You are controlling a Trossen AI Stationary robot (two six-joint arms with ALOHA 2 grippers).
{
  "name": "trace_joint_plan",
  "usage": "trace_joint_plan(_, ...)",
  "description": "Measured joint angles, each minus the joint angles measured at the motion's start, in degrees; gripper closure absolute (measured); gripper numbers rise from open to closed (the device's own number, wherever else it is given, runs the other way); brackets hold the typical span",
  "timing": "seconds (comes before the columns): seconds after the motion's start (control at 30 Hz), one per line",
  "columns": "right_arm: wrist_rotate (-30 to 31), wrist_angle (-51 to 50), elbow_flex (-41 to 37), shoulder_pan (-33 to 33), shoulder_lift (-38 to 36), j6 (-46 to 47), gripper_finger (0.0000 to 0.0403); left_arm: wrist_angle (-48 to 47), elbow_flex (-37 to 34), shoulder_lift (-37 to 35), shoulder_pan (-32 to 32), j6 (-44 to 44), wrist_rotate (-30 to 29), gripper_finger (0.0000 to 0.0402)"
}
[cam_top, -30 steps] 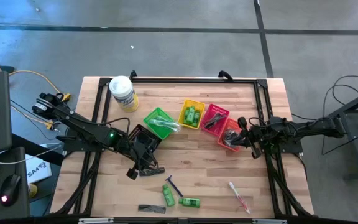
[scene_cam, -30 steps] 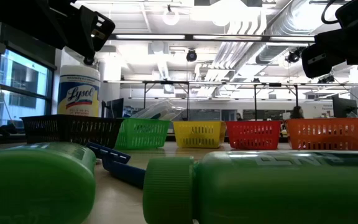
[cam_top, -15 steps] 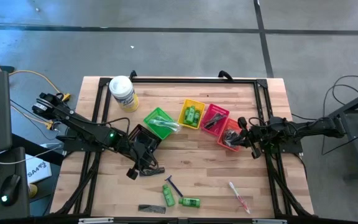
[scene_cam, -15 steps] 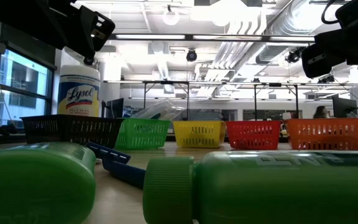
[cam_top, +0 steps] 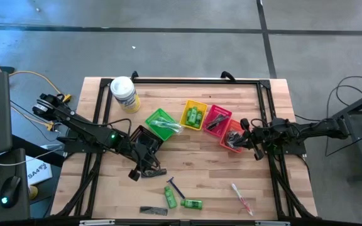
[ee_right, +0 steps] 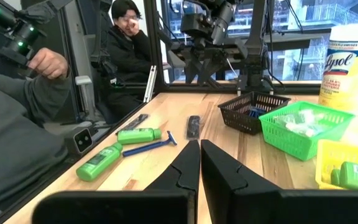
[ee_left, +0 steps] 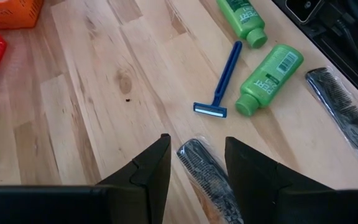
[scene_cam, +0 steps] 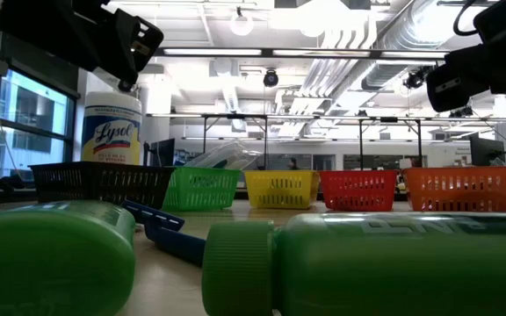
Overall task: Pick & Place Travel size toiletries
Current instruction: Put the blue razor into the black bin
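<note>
Wooden tabletop (cam_top: 187, 94) carries five baskets (cam_top: 197, 116) in a row, a white-lidded tub (cam_top: 124, 92), two green bottles (cam_top: 191, 203), a razor (cam_top: 175, 186), combs (cam_top: 153, 211), one wrapped toothbrush (cam_top: 241, 197).

Black comb (ee_left: 207, 177) on the table below the left end effector's (ee_left: 196, 169) open fingers

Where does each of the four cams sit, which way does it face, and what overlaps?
High: overhead, straight down; both arms, left gripper and right gripper.
Low: table height, level toward the basket row; green bottle up close, arm parts overhead.
Left wrist: looks down past its open fingers at a black comb.
Right wrist: looks across the table past its shut fingers.
Shared: the blue razor shows in all four views.
</note>
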Motion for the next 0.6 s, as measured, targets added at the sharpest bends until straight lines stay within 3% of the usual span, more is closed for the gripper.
trace_joint_plan(0.37, 0.00, -2.17, 0.00, 0.00, 0.00, 0.04, 0.0396, -1.58, -0.02, -2.16, 0.24, 3.38, -1.01, 0.0256)
trace_joint_plan(0.6, 0.22, -1.88, -0.02, 0.00, 0.00, -0.57, 0.0396, -2.10, -1.05, -10.37, 7.60, 6.83, 4.79, 0.0256)
